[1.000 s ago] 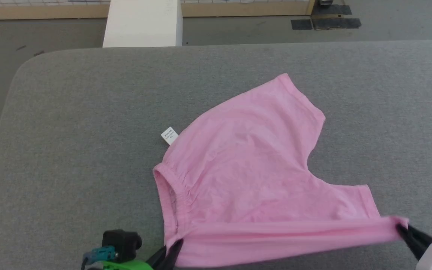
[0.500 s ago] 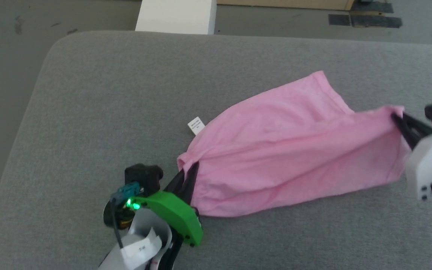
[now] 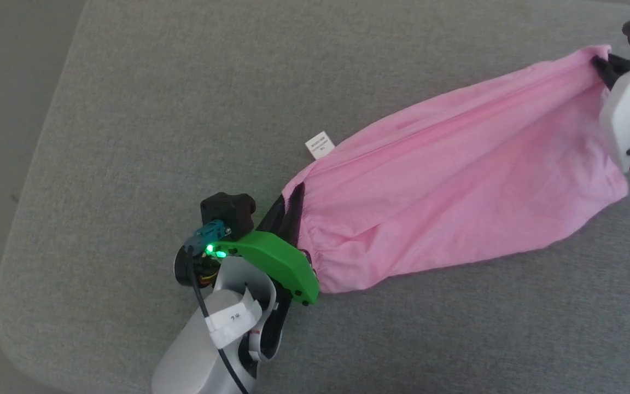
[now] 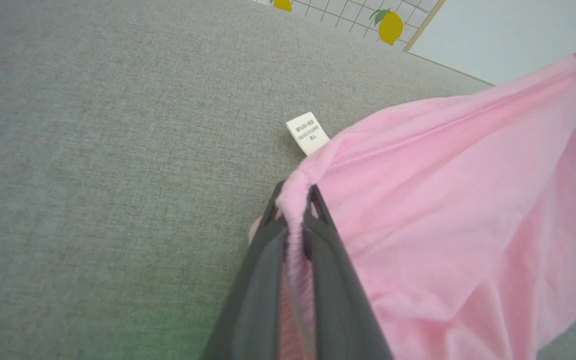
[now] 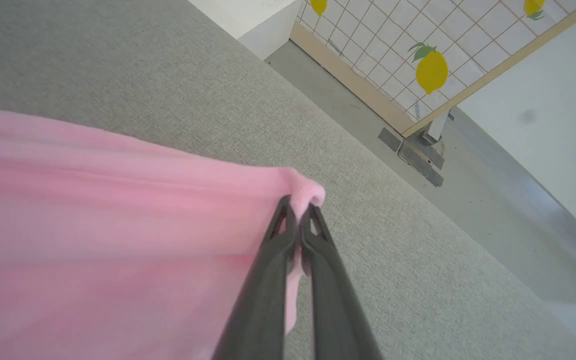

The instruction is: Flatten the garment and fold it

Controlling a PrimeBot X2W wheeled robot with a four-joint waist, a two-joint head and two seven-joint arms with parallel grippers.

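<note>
The light-pink garment [image 3: 446,180] hangs stretched between my two grippers above the grey padded surface [image 3: 184,98], its lower part sagging down to it. My left gripper [image 3: 289,203] is shut on the gathered elastic edge at the garment's lower-left end [image 4: 295,220]. My right gripper [image 3: 602,61] is shut on the far upper-right corner [image 5: 304,196]. A small white tag [image 3: 319,144] sticks out near the left end [image 4: 308,132]. The underside of the garment is hidden.
The grey surface's rounded left edge [image 3: 30,180] drops to the floor. In the right wrist view, a tiled partition with lemon prints [image 5: 430,70] and a white block [image 5: 263,25] stand beyond the surface's far edge.
Both grippers have carried the garment's near edge away, pulling the flat garment into a taut hanging band. The head camera has tilted down and shifted.
</note>
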